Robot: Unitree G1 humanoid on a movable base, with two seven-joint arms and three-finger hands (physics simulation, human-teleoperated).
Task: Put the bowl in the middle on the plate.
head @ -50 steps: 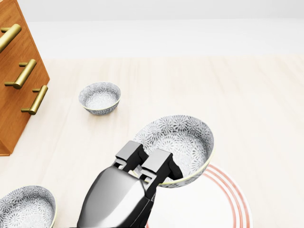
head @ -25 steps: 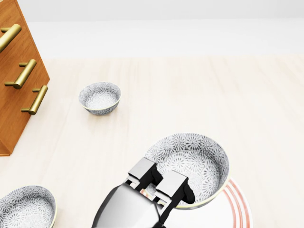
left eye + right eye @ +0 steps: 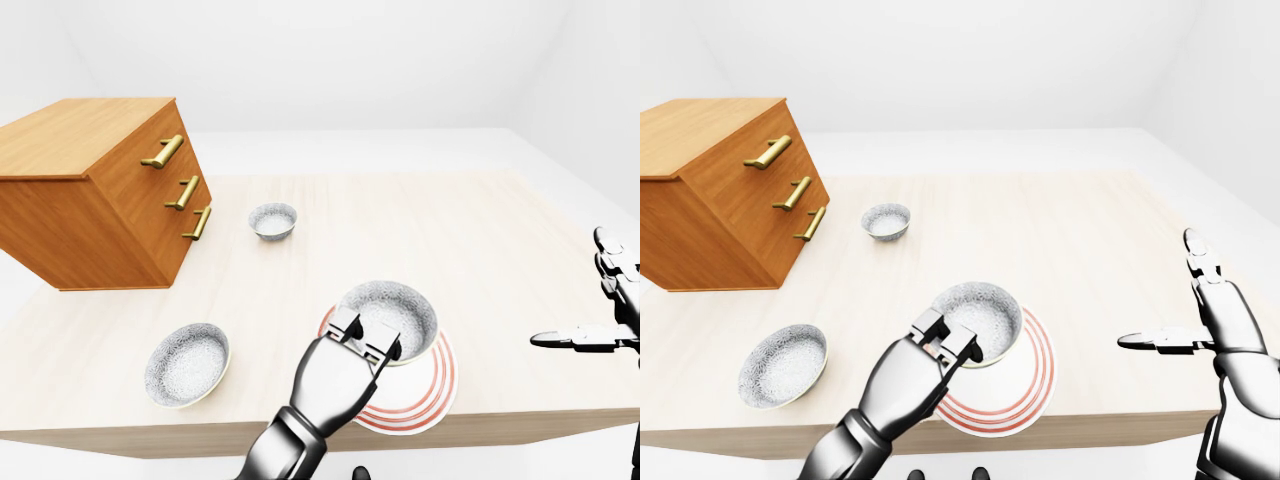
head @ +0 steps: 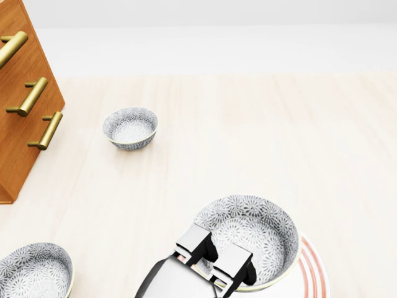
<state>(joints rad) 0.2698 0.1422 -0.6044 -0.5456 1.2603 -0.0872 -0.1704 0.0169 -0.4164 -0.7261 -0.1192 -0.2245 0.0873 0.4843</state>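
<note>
Middle bowl (image 4: 248, 239): grey-and-white floral pattern inside, pale rim. It is at the bottom of the head view, right of centre, directly over the plate (image 3: 1010, 395). In the eye views it covers the plate's upper left part. Its mouth faces up and is close to level. Whether the base touches the plate: cannot tell, since the underside is hidden.

Left hand (image 3: 340, 375): enters from the bottom of the view and is clamped on the bowl's rim at the side nearest the camera. Two block-shaped fingers (image 4: 193, 241) hook over the rim from outside. A dark digit shows just inside the wall. The bowl lies just above and to the right of the hand in the head view, with the wrist below it.

Plate: white with red concentric rings, lying on the worktop (image 4: 279, 136) close to its bottom edge. The rings show bare to the right of and below the bowl.

Right hand (image 3: 1225, 320): fingers spread apart, holding nothing. It is at the right edge of the right-eye view, over the worktop's right side and well apart from the bowl.

Other items:
- Small bowl (image 4: 130, 127), same pattern, upright near the upper left of the worktop.
- Third bowl (image 4: 34, 270), upright at the lower left.
- Wooden drawer cabinet (image 3: 90, 200) with brass handles, at the left.
</note>
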